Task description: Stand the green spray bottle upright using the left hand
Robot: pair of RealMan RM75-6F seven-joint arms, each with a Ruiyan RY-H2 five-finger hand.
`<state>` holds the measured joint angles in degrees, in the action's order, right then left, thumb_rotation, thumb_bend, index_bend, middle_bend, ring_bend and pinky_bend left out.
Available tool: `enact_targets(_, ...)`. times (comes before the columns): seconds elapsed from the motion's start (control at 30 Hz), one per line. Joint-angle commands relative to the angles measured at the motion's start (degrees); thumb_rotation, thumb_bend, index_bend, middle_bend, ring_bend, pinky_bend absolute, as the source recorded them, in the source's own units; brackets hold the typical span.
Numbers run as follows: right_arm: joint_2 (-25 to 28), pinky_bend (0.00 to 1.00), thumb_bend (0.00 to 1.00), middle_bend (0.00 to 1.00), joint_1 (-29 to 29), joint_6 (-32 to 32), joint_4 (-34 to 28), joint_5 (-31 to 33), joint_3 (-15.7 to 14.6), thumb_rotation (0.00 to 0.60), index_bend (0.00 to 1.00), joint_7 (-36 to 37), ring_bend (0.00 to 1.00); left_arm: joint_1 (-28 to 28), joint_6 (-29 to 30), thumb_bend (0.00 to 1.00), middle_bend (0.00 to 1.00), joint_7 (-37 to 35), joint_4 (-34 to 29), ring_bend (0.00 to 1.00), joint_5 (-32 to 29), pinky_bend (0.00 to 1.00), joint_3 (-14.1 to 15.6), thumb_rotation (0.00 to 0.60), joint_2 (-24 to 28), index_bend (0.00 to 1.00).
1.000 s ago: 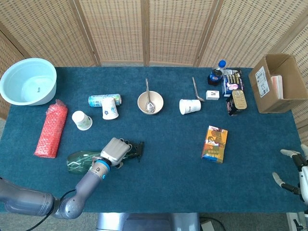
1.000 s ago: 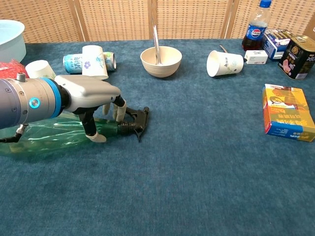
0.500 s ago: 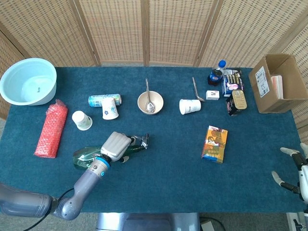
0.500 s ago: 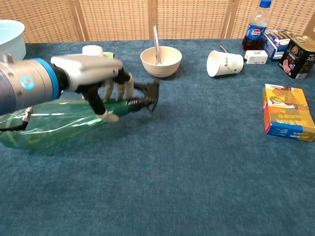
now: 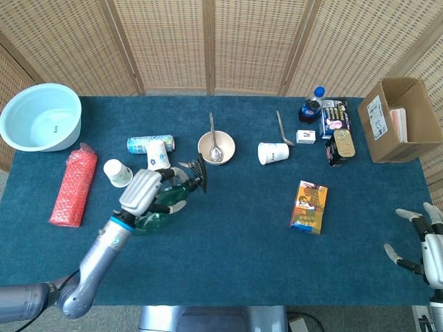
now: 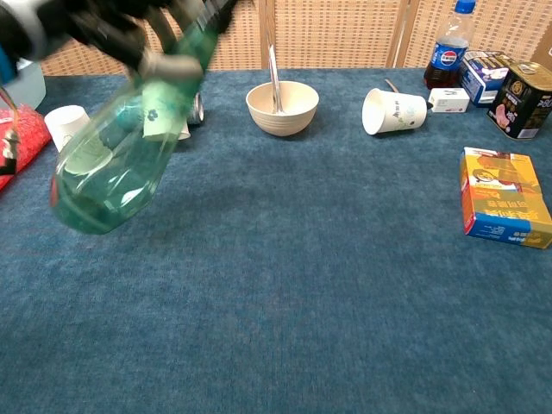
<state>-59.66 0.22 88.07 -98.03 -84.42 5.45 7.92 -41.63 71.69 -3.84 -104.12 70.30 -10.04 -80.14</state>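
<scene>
A second ago the bottle lay flat on the blue table, near the left front, with its black spray top pointing right. Now it is up off the table and tipped, with the fat green bottom hanging low and the spray top high. So the hard part, picking it up, is done, but the job is not finished, because the bottle is not standing yet. I think the bottom needs to swing down under the top and then be set on the table. The left hand is closed around the thin neck of the bottle, just under the spray top, and it holds the whole weight there. In the chest view the hand is mostly cut off at the top and blurry, so I cannot tell how each finger sits. The bottle hangs over the left side of the table, just near of a paper cup and a can lying on its side. The right hand is far off at the right front edge, with its fingers spread and nothing in it.
</scene>
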Motion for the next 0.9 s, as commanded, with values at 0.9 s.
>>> enact_targets(0.9, -0.43, 0.10, 0.28, 0.31, 0.69, -1.33, -1.59, 0.95, -0.14, 0.600, 0.23, -1.06, 0.01, 8.85, 5.98, 0.37, 0.43, -50.00, 22.18, 0.47, 14.40, 0.57, -0.67, 0.600, -5.85, 0.51)
